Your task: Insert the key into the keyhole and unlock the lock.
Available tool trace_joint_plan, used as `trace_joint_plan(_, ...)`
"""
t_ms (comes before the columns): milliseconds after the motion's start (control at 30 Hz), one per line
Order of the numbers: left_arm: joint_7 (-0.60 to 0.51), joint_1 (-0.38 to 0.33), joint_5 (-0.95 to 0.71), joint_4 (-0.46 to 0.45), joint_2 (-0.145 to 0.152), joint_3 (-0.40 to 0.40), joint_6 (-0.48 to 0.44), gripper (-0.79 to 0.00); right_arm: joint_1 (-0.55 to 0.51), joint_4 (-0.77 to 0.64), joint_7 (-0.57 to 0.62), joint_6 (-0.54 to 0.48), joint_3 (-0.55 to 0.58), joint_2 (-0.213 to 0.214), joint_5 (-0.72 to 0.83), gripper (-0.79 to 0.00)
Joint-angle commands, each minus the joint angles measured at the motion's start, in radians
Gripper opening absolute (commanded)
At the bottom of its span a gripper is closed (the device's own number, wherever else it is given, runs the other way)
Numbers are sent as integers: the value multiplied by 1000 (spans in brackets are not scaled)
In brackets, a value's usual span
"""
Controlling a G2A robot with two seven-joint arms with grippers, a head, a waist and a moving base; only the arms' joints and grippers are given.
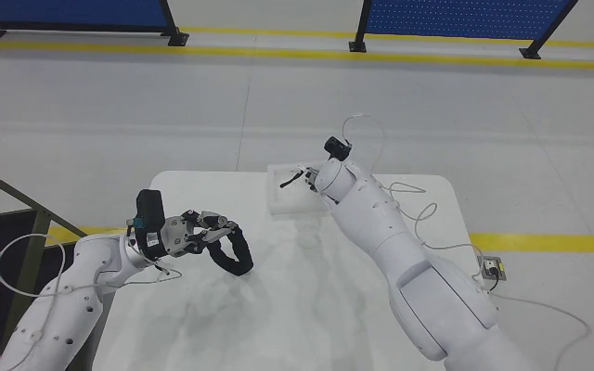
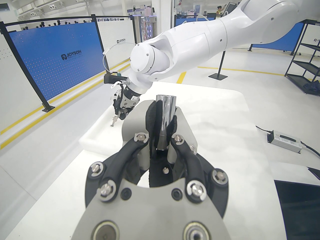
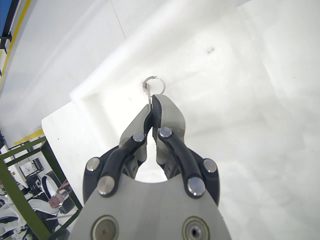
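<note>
Right wrist view: I note the right gripper pinching the key over the white tray. The left gripper clamps the lock by its chrome barrel.

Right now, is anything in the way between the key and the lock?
Nothing visible does. The right pincer grips the key at the white tray, the left pincer holds the lock, just tabletop between them.

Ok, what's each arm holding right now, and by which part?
Left gripper: the lock, jaws clamped on its chrome cylinder. Right gripper: the key, pinched at the jaw tips beside its ring.
</note>
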Motion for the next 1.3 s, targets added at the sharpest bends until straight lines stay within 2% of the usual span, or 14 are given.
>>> trace_joint_plan(0, 0, 0, 0, 0, 0, 0, 0, -785, -4, -19, 17, 2, -1, 5, -17, -785)
trace_joint_plan(267, 0, 0, 0, 0, 0, 0, 0, -785, -39, -121, 10, 16, 14, 30, -73, -785)
trace_joint_plan(300, 0, 0, 0, 0, 0, 0, 0, -785, -47, -132, 9, 13, 15, 33, -79, -554)
trace_joint_plan(333, 0, 0, 0, 0, 0, 0, 0, -785, -53, -142, 8, 8, 18, 35, -85, -400)
trace_joint_plan(367, 0, 0, 0, 0, 0, 0, 0, -785, -59, -152, 1, 0, 17, 38, -97, -286)
trace_joint_plan(400, 0, 0, 0, 0, 0, 0, 0, -785, -66, -159, 0, -8, 17, 40, -106, -212)
trace_joint_plan(433, 0, 0, 0, 0, 0, 0, 0, -785, -69, -163, 3, -7, 20, 42, -108, -172)
trace_joint_plan(733, 0, 0, 0, 0, 0, 0, 0, -785, -83, -168, 10, -92, 6, 44, -171, -225)
trace_joint_plan(900, 0, 0, 0, 0, 0, 0, 0, -785, -88, -148, -26, -170, -26, 38, -243, -336)
trace_joint_plan(1033, 0, 0, 0, 0, 0, 0, 0, -785, -80, -116, 8, -223, -53, 33, -294, -197)
trace_joint_plan(1067, 0, 0, 0, 0, 0, 0, 0, -785, -75, -107, 18, -233, -57, 32, -306, -129)
trace_joint_plan(1133, 0, 0, 0, 0, 0, 0, 0, -785, -66, -92, 38, -258, -64, 31, -322, -102)
trace_joint_plan(1267, 0, 0, 0, 0, 0, 0, 0, -785, -45, -55, 62, -274, -70, 26, -346, -120)
